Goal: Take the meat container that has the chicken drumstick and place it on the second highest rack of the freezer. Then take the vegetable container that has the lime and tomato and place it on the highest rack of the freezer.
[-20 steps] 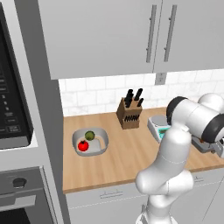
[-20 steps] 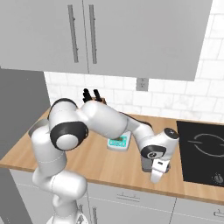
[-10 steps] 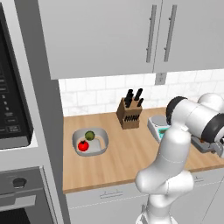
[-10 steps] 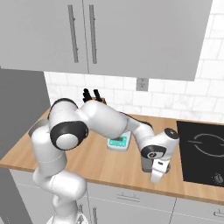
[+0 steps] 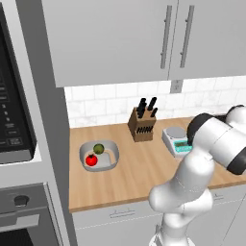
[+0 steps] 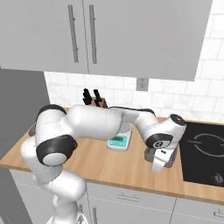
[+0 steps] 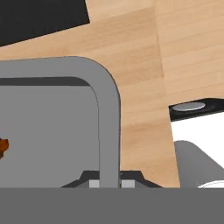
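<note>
The arm reaches down to the right end of the wooden bench [image 6: 109, 164], beside the black cooktop [image 6: 205, 148]. Its fingers [image 7: 109, 183] are pinched on the rim of the grey meat container [image 7: 52, 127], which sits on the bench; a bit of brown meat shows at its left edge in the hand view. Further left, the vegetable container [image 5: 99, 155] rests on the bench holding the lime [image 5: 98, 148] and tomato [image 5: 91, 160], near the knife block [image 5: 142, 126] and the kitchen scale [image 5: 177, 142].

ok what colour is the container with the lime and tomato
Grey, the container with a green lime and red tomato; clearest in the left base view.
</note>
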### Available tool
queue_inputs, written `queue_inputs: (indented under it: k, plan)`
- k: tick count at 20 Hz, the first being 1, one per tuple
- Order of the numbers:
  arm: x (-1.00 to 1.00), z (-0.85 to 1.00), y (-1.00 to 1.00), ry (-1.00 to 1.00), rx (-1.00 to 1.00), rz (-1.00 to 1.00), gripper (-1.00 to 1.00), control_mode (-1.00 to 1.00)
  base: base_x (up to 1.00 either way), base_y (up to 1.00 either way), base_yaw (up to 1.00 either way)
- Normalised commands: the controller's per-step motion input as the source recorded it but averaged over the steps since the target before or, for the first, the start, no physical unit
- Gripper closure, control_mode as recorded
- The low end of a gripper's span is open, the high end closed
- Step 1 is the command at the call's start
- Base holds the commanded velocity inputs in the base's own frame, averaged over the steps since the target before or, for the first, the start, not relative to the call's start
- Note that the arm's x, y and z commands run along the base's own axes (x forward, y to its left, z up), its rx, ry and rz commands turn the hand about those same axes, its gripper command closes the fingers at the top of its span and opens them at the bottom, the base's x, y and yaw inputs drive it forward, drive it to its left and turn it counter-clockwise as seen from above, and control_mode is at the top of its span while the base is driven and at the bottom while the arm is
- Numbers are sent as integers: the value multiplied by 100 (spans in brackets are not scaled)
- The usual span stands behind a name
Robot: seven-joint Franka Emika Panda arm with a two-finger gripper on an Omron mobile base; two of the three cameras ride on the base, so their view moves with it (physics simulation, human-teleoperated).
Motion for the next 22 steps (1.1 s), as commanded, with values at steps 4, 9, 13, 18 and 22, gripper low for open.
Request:
queue_inputs:
  k: [4, 9, 13, 18, 22]
  plan:
    - [-45, 84, 15, -3, 0, -8, 100, -100, 0, 0, 0]
    - [-43, 78, 53, -12, 0, -8, 100, -100, 0, 0, 0]
    - [-34, 69, 83, -6, -2, -3, 100, -100, 0, 0, 0]
    - [-40, 64, 97, -3, -4, -2, 100, -100, 0, 0, 0]
    - [-32, 69, 94, -7, -5, -1, 100, -100, 0, 0, 0]
